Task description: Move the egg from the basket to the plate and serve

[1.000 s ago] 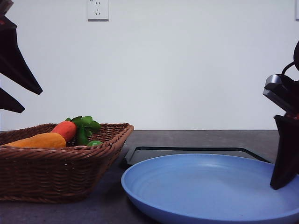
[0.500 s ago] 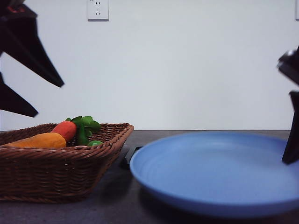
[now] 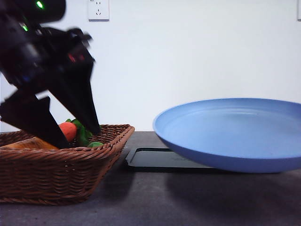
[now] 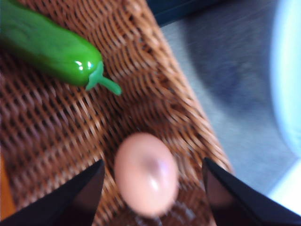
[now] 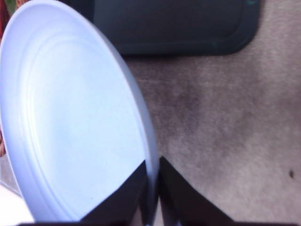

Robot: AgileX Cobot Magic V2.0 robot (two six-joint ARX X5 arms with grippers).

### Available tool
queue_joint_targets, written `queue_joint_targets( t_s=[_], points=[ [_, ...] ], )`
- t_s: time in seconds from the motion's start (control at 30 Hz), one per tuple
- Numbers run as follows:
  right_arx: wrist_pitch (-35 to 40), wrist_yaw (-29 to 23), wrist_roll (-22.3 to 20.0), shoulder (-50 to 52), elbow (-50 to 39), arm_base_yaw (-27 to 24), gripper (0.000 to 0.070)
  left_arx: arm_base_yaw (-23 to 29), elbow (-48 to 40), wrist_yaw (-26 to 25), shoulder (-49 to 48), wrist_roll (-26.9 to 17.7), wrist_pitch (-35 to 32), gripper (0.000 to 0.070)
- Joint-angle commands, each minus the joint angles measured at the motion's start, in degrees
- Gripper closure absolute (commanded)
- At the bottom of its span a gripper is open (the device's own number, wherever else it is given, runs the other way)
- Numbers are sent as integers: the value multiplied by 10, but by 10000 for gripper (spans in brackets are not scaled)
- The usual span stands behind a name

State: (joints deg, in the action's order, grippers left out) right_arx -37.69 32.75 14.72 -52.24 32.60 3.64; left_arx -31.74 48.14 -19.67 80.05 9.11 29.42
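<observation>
Black tray (image 3: 155, 159) lying flat on the grey tabletop (image 3: 141, 202), its rounded corner also seen in the right wrist view (image 5: 188, 26). White wall socket (image 3: 98, 9) high on the pale wall (image 3: 197, 56), at about 11 o'clock in the front view. Orange-red carrot toy (image 3: 68, 130) with green leaves (image 3: 81, 134) just beside it at 3 o'clock. Glossy green cucumber (image 4: 47, 44) resting on wicker, stem tip pointing toward 4 o'clock.

One basket (image 3: 61, 165) with one egg (image 4: 146, 173), one cucumber (image 4: 49, 47), one carrot and one long yellow-orange vegetable in it; beside the basket, one plate (image 3: 235, 134) and one tray (image 3: 160, 158).
</observation>
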Motion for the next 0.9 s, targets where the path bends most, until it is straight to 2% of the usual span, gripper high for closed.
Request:
queue_joint_targets(
  t_s=[0.0,0.27,0.47,0.53,0.87],
  points=[
    [-1,3,-9,3,9,-2,700,-5,11,2,19,-10,-12,274],
    [-3,2,-13,11,9,-6,700,-10,11,2,55,-10,-20,281],
    [-1,2,-13,11,9,-6,700,-10,11,2,60,-27,-13,370],
    [-1,2,-12,11,9,-6,700,-10,11,2,60,-35,-5,380],
    [-1,2,-12,11,9,-6,700,-9,11,2,60,-52,14,387]
  ],
)
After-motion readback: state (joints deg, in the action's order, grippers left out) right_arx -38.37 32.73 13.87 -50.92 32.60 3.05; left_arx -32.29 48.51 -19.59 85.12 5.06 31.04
